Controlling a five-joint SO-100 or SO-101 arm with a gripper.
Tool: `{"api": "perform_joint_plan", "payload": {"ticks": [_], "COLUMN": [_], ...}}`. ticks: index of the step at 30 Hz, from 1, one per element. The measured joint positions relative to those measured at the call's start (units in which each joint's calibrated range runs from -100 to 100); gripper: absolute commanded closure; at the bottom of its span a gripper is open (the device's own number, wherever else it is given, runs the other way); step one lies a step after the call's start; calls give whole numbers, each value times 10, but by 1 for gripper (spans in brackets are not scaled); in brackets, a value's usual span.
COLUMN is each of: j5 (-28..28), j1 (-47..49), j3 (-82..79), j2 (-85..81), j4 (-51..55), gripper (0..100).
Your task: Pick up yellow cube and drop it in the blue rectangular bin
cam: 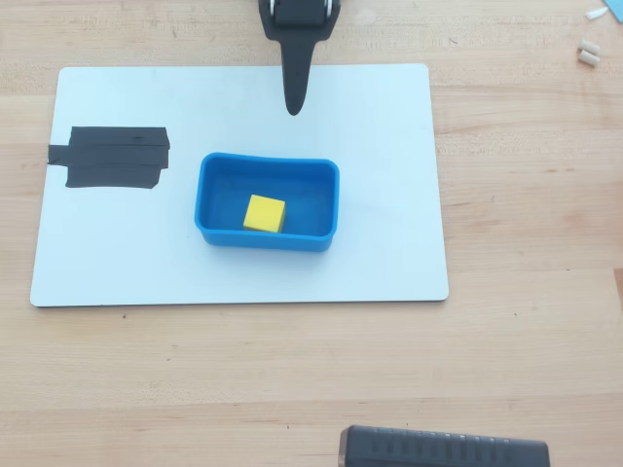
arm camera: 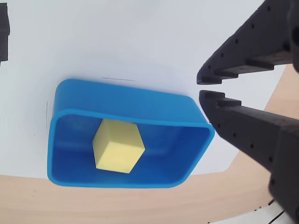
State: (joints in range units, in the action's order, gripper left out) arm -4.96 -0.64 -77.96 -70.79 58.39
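The cube (cam: pixel 264 213) rests inside the bin (cam: pixel 216 185); the drop appears complete. Jaws nearly closed, empty, clear of the bin.

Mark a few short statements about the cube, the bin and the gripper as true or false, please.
1. The cube lies inside the bin. True.
2. The gripper holds the cube. False: it holds nothing, with its fingertips nearly together.
3. The bin sits on bare wood. False: it sits on the white board.
4. In the overhead view, black tape lies left of the bin. True.
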Motion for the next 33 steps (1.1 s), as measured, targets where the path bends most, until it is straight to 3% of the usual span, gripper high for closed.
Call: {"api": "perform_joint_plan", "payload": {"ticks": [12, 33], "j5": [0, 0], "j1": [-17, -25], "j3": [-109, -166], "j2": [-20, -241], "j4": [-34, 40], "gripper": [100, 100]}}
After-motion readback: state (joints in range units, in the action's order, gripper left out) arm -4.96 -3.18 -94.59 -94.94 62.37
